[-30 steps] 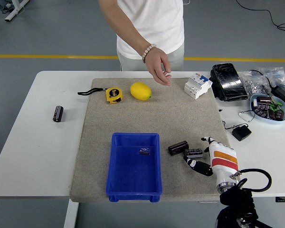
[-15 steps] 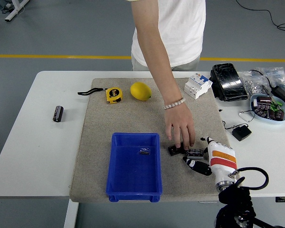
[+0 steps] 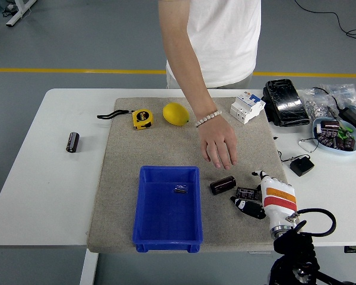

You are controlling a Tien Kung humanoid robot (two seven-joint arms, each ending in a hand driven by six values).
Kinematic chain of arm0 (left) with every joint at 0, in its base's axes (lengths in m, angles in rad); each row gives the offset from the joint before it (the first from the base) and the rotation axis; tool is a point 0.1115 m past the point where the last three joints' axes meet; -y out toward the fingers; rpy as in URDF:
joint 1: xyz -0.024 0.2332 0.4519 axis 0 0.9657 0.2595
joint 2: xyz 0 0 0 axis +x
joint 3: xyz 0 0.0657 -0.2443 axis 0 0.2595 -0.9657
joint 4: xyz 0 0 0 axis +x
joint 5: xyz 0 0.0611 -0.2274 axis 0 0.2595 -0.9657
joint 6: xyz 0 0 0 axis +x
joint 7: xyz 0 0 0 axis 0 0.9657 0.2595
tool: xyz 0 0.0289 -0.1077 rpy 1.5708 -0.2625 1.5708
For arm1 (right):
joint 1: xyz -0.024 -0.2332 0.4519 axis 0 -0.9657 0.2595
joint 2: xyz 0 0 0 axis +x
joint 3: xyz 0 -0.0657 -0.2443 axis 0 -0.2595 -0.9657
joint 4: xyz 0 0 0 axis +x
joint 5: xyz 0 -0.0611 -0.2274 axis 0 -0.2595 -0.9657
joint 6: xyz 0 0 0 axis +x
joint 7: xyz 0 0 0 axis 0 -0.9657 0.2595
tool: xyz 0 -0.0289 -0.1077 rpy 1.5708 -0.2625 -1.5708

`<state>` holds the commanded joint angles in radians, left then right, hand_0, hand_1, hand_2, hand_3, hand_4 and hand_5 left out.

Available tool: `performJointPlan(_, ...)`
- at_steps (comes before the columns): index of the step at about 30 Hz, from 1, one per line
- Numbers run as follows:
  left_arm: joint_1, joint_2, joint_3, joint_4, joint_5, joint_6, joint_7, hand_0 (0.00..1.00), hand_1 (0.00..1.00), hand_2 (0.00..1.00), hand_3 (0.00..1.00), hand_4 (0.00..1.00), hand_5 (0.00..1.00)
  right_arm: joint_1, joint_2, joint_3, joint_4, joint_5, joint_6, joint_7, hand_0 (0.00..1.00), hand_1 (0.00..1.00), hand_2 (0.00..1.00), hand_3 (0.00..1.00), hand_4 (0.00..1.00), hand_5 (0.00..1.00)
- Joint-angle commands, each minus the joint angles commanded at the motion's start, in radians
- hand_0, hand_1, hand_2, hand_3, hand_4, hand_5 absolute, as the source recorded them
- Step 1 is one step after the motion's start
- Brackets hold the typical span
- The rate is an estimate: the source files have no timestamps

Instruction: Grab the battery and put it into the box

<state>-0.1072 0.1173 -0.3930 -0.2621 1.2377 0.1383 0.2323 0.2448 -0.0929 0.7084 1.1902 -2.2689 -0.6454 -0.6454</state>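
Fingers [image 3: 247, 207]: still open around a small battery [image 3: 245, 193] by the right hand [image 3: 272, 199].
Box [image 3: 167, 207]: blue, left of it.
Person's hand [image 3: 219, 144]: held open above.

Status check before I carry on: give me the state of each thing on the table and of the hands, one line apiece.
Blue box: open-topped, one small dark part inside.
Battery: lying on the mat beside the box, free.
Right hand: not yet closed on a small battery.
Person's hand: open above the mat, holding nothing.
Tape measure: tape retracted.
Second battery: lying on bare table, left.
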Motion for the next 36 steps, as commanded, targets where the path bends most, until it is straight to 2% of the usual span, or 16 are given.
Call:
performJointPlan(13, -0.004, 0.000, 0.001, 0.000, 0.002, 0.001, 0.000, 0.684, 0.665, 0.711, 0.621, 0.641, 0.655, -0.001, -0.007, 0.008, 0.003, 0.000, 0.000, 0.000, 0.054, 0.210, 0.413, 0.709, 0.998, 0.471)
performJointPlan(14, -0.005, 0.000, 0.001, 0.000, 0.002, 0.001, 0.000, 0.685, 0.665, 0.710, 0.623, 0.639, 0.653, -0.002, -0.007, 0.008, 0.004, 0.000, 0.000, 0.000, 0.034, 0.191, 0.369, 0.693, 0.998, 0.443)
performJointPlan(19, -0.006, 0.001, 0.001, 0.000, 0.002, 0.001, 0.000, 0.685, 0.665, 0.710, 0.623, 0.639, 0.653, -0.002, -0.009, 0.009, 0.011, 0.000, 0.000, 0.000, 0.034, 0.191, 0.369, 0.693, 0.998, 0.443)
performJointPlan(20, -0.006, 0.001, 0.001, 0.000, 0.001, 0.002, 0.000, 0.686, 0.665, 0.709, 0.622, 0.640, 0.653, -0.002, -0.009, 0.009, 0.012, 0.000, 0.000, 0.000, 0.017, 0.169, 0.320, 0.611, 0.973, 0.405)
performJointPlan(25, -0.007, 0.001, 0.000, 0.000, 0.003, 0.001, 0.000, 0.686, 0.665, 0.709, 0.622, 0.640, 0.653, -0.001, -0.010, 0.010, 0.012, 0.000, 0.000, 0.000, 0.017, 0.169, 0.320, 0.611, 0.973, 0.405)
performJointPlan(26, -0.007, 0.001, 0.000, 0.000, 0.002, 0.001, 0.000, 0.685, 0.665, 0.709, 0.621, 0.641, 0.654, -0.002, -0.010, 0.010, 0.012, 0.000, 0.000, 0.000, 0.022, 0.158, 0.302, 0.450, 0.868, 0.344)
performJointPlan(36, -0.007, 0.001, 0.000, 0.000, 0.004, -0.001, 0.000, 0.685, 0.665, 0.708, 0.622, 0.641, 0.654, -0.002, -0.010, 0.010, 0.009, 0.000, 0.000, 0.000, 0.027, 0.154, 0.295, 0.416, 0.850, 0.338)
